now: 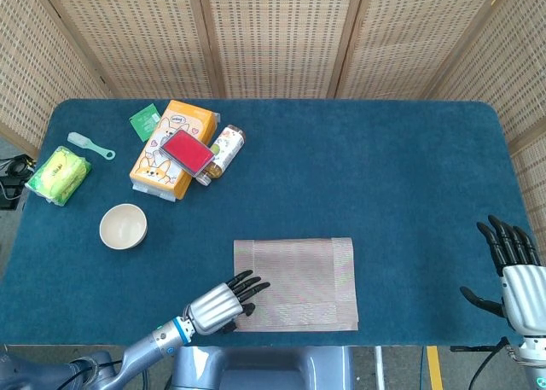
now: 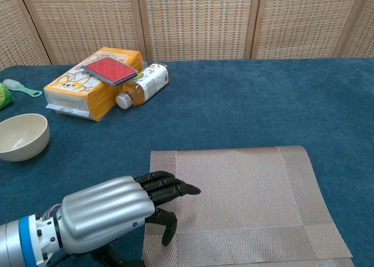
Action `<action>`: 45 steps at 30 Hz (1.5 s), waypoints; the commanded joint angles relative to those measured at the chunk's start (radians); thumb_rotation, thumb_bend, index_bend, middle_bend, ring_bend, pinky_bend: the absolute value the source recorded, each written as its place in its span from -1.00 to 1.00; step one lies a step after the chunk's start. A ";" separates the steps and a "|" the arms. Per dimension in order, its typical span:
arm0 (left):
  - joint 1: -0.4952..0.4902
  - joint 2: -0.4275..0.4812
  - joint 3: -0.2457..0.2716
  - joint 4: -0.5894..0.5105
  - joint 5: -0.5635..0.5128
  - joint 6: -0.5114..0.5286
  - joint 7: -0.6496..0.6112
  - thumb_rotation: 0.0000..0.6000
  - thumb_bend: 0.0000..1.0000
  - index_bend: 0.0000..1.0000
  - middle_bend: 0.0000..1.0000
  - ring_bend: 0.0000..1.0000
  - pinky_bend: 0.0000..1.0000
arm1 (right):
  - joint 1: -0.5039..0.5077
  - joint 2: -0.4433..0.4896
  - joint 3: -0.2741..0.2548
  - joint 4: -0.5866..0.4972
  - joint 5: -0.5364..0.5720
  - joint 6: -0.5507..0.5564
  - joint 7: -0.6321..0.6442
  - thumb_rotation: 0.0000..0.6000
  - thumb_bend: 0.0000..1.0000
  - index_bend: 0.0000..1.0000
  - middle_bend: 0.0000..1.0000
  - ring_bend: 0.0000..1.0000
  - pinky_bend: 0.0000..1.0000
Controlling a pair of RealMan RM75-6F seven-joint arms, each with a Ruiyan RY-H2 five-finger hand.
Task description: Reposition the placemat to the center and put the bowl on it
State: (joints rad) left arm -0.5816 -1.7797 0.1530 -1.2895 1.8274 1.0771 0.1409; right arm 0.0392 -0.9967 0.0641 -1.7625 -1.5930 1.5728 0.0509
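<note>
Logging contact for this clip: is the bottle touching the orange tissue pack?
Touching. In the chest view the bottle lies on its side against the orange tissue pack, no cloth visible between them.

Mat (image 1: 295, 283) lies low at centre; bowl (image 1: 123, 226) to its left; box (image 1: 173, 149) and bottle (image 1: 223, 150) upper left.

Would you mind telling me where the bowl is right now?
The bowl sits on the table's left side in the head view, in front of the orange pack, left of the placemat.
</note>
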 commanded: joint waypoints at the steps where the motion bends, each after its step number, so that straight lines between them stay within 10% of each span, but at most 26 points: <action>1: -0.001 -0.001 0.000 -0.003 -0.003 0.000 0.004 1.00 -0.46 -0.09 -1.00 -1.00 -1.00 | 0.000 0.000 -0.001 -0.001 -0.001 0.000 0.000 1.00 -1.00 -1.00 -1.00 -1.00 -1.00; 36: -0.013 -0.032 -0.022 -0.038 -0.087 -0.047 0.072 1.00 0.30 0.19 -1.00 -1.00 -1.00 | 0.000 0.005 -0.001 -0.001 -0.002 0.002 0.013 1.00 -1.00 -1.00 -1.00 -1.00 -1.00; 45: -0.017 -0.015 -0.047 -0.068 -0.102 -0.026 0.058 1.00 0.36 0.56 -1.00 -1.00 -1.00 | -0.001 0.003 -0.004 -0.001 -0.008 0.003 0.009 1.00 -1.00 -1.00 -1.00 -1.00 -1.00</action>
State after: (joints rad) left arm -0.5973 -1.8001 0.1106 -1.3515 1.7278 1.0470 0.2038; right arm 0.0387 -0.9935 0.0604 -1.7637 -1.6013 1.5763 0.0596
